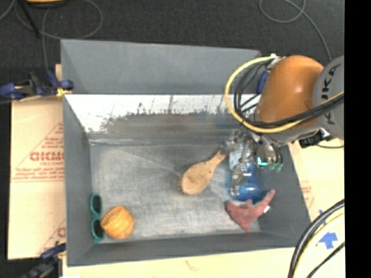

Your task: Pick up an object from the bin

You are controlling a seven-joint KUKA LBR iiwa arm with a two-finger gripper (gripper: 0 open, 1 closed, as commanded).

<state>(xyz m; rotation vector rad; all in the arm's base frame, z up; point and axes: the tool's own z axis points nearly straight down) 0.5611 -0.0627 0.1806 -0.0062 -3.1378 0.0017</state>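
Blue thing: a small rounded blue object [250,187] on the bin floor, right of the frame's centre and a little below mid-height.
Gripper: the gripper [240,178] is low over the blue object's upper left side, with its metal parts overlapping it.
Grip: cannot tell whether it is spread or closed, nor whether the blue object is in its hold.
Pink thing: a dull pink, ragged-edged soft piece [248,211] lies just below the blue object, touching or nearly touching it.
Wooden hairbrush: a wooden hairbrush [200,175] lies just left of the gripper, bristled head to the lower left, handle angled up toward the gripper.
Arm: an orange cover [290,91] ringed by cables sits at the upper right.
Far corner: an orange ribbed ball [118,222] and teal glasses [95,216] lie side by side at the lower left, well apart from the gripper.
Bin: grey metal bin [151,68].
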